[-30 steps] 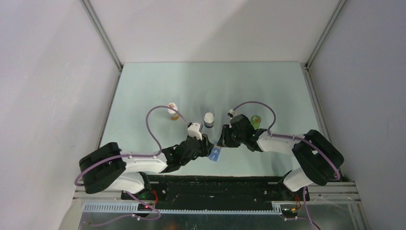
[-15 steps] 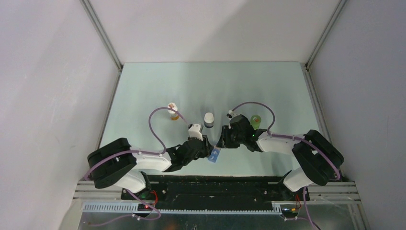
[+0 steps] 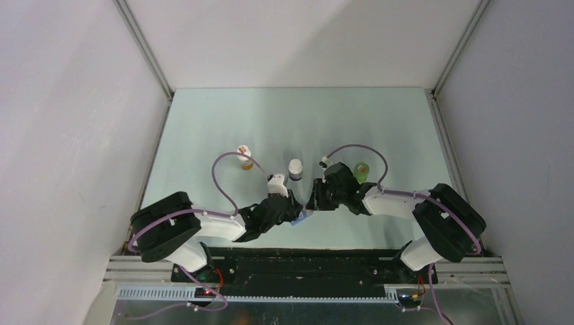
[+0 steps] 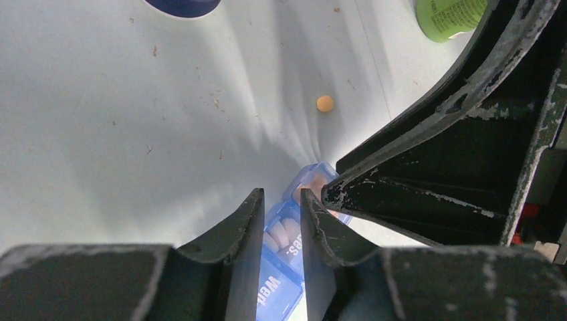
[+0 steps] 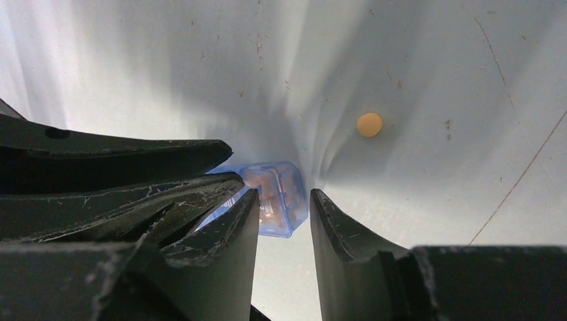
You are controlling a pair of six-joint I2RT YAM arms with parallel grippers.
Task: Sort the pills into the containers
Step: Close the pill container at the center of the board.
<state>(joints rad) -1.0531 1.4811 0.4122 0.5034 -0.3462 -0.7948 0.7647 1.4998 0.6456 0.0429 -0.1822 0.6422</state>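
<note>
The left arm (image 3: 166, 227) is swinging its big black elbow to the right, along the near edge of the table (image 3: 203, 128), so the forearm is lying more level. The left gripper (image 3: 292, 215) is closing its jaws over the pill box (image 3: 301, 218). In the top view the box is sliding a little to the left, and less of its blue is showing. The right gripper (image 3: 315, 201) is narrowing slightly.

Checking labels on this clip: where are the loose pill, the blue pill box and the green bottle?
Loose pill (image 5: 369, 124): right wrist view, centre of the tablet.
Blue pill box (image 5: 279, 190): right wrist view, its end compartment.
Green bottle (image 4: 444, 13): left wrist view, its green side.
</note>
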